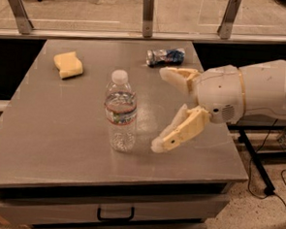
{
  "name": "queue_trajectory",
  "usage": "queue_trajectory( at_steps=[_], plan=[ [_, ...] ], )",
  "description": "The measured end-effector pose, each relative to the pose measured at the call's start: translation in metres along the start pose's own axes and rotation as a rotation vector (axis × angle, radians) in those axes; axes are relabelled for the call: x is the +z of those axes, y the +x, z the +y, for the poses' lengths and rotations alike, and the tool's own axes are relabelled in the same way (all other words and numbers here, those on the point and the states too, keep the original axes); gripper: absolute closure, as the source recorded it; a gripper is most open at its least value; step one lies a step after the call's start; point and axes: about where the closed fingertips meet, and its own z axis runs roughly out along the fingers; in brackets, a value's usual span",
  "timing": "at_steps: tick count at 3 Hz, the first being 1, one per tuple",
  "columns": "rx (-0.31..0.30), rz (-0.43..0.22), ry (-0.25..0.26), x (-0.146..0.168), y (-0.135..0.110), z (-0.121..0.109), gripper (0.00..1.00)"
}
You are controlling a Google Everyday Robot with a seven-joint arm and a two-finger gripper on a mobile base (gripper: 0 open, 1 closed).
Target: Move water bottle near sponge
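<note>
The jaws are spread wide with nothing between them, and the gripper (159,109) hangs just right of the water bottle (119,117), its lower cream finger (181,131) near the bottle's base but not touching. The bottle stands upright mid-table (59,135), clear plastic with a white cap, a white-and-red label band and ribbed sides. The pale yellow sponge (68,64) lies well apart at the far left, and a crumpled foil packet (165,56) lies at the far edge.

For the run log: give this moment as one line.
gripper: fingers open, right of bottle | bottle: upright, ungrasped | sponge: back left
</note>
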Motion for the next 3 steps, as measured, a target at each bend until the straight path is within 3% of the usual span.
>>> queue_trajectory(
  at_steps=[2, 3],
  plan=[
    [0.006, -0.087, 0.015, 0.053, 0.018, -0.023, 0.0],
    [0.006, -0.11, -0.008, 0.076, 0.02, -0.027, 0.0]
  ],
)
